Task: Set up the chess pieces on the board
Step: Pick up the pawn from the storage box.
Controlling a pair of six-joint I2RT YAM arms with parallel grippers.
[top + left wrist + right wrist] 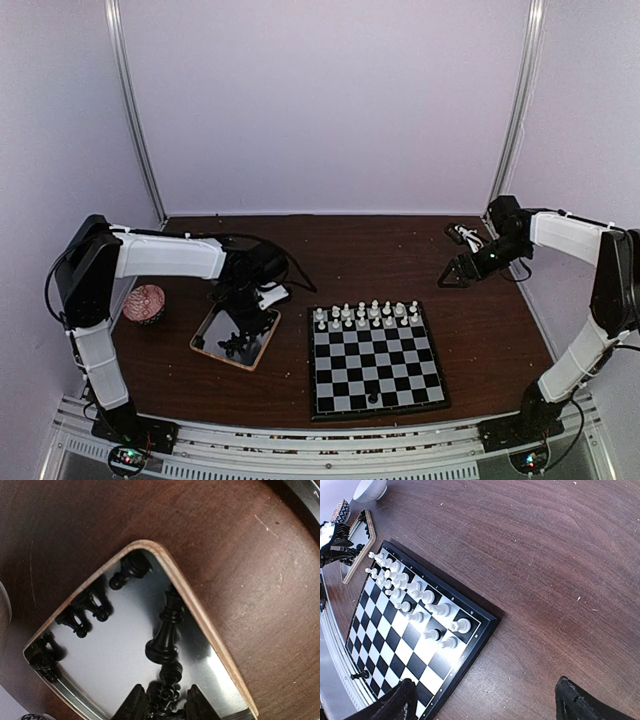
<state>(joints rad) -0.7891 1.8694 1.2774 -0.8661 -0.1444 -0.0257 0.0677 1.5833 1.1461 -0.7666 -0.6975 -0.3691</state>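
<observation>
Left jaws flank a black piece in the tray (grip unclear); right jaws gape wide, empty

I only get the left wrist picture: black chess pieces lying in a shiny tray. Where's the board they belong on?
Observer: The board lies flat on the table, just right of the tray in the top view.
Operator: Is anything standing on it yet?
Observer: The white pieces stand in its two far rows, and one black piece stands alone near the near edge.
Operator: What's the other arm doing?
Observer: The right tool hangs open over bare table at the far right, holding nothing.
</observation>
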